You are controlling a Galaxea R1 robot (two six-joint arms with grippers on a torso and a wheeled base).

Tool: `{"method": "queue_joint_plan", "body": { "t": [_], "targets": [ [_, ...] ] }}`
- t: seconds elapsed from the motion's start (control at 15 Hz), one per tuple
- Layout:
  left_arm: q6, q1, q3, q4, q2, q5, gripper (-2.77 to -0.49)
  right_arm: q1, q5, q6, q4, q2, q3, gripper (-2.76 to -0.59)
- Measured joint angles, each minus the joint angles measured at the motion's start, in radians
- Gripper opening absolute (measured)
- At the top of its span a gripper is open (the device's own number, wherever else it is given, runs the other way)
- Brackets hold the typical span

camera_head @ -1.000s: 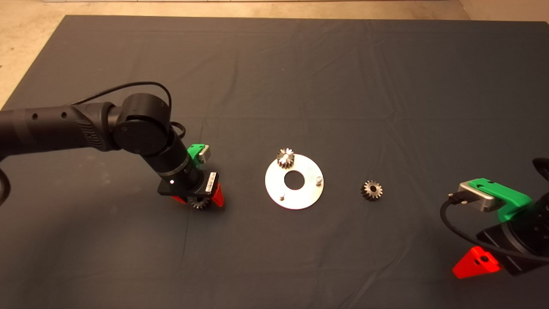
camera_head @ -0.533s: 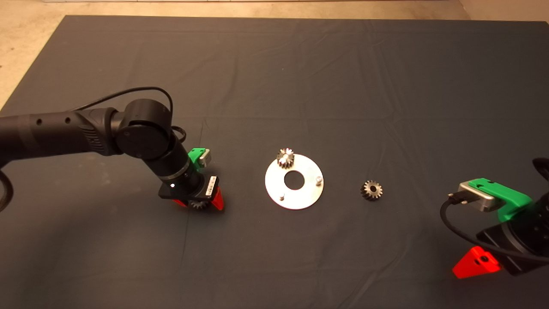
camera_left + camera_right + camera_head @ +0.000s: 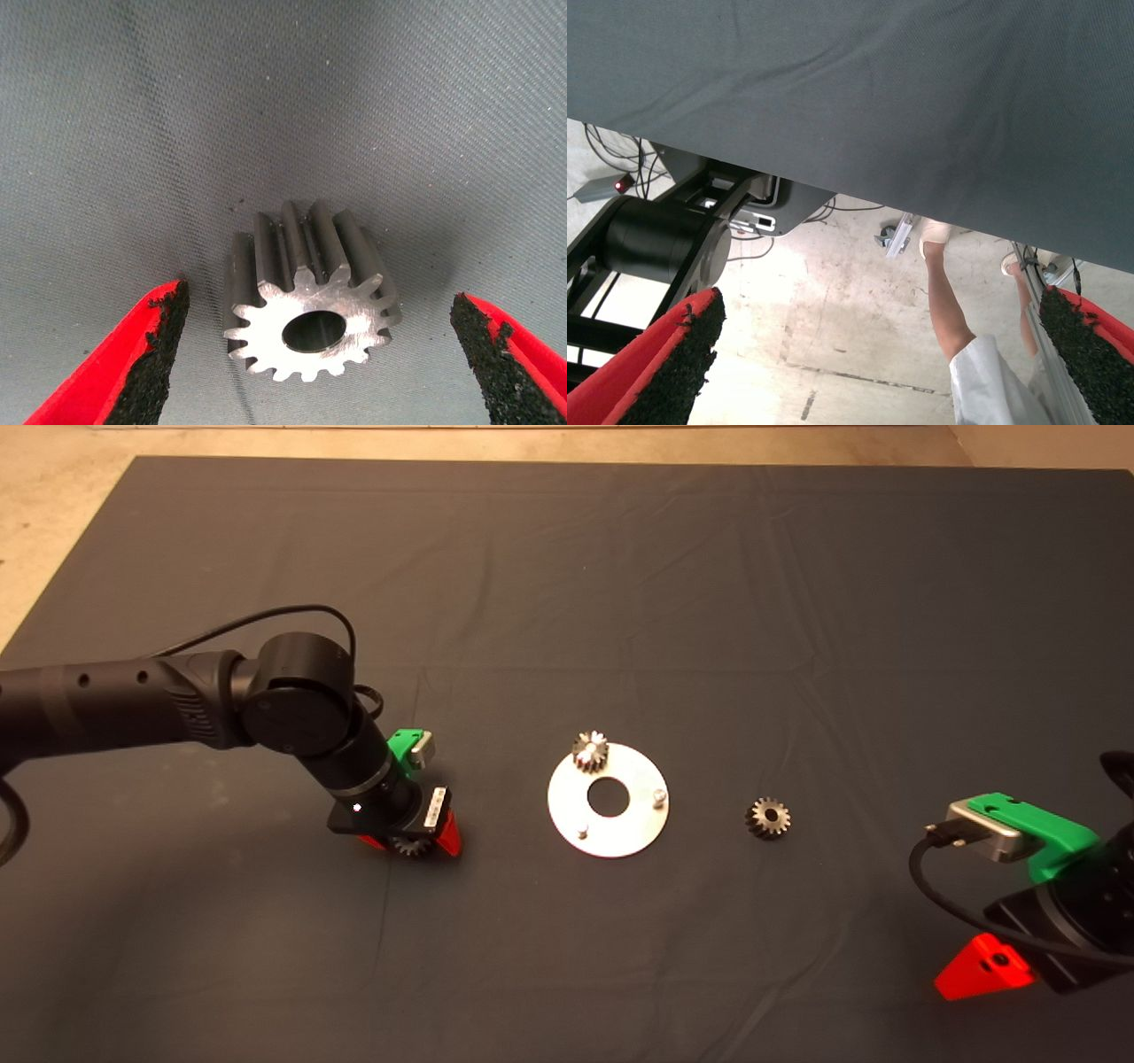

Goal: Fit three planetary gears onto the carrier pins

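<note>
The silver carrier disc (image 3: 633, 824) lies mid-mat. One planetary gear (image 3: 589, 751) sits on its far pin. Two carrier pins stand bare: one (image 3: 658, 796) at the right, one (image 3: 581, 833) at the near left. A second gear (image 3: 768, 817) lies on the mat right of the disc. My left gripper (image 3: 410, 845) is down at the mat left of the disc, open around the third gear (image 3: 308, 305), which lies between the two pads without touching either. My right gripper (image 3: 983, 967) is parked at the lower right, open and empty.
The dark mat (image 3: 567, 584) covers the table, with bare floor beyond its far and left edges. In the right wrist view a person's legs (image 3: 948, 301) and a black machine base (image 3: 656, 239) show past the mat's edge.
The left arm has lowered a little over the gear at the left. The gears, the disc and the right arm have not moved.
</note>
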Motion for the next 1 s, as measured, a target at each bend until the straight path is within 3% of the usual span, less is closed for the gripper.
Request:
{"method": "queue_joint_plan", "body": {
  "t": [0.33,0.67,0.93,1.0],
  "targets": [
    [0.000,0.000,-0.001,0.019,0.000,0.000,-1.18,0.000,0.000,0.000,0.000,0.000,0.000,-0.71],
    [0.006,0.000,-0.003,0.021,0.000,0.000,-1.45,0.000,0.000,0.000,0.000,0.000,0.000,-0.71],
    [0.006,0.000,-0.003,0.021,0.000,0.000,-1.46,0.000,0.000,0.000,0.000,0.000,0.000,-0.71],
    [0.006,0.000,-0.004,0.021,0.000,0.000,-1.55,0.000,0.000,0.000,0.000,0.000,0.000,-0.71]
  ]
}}
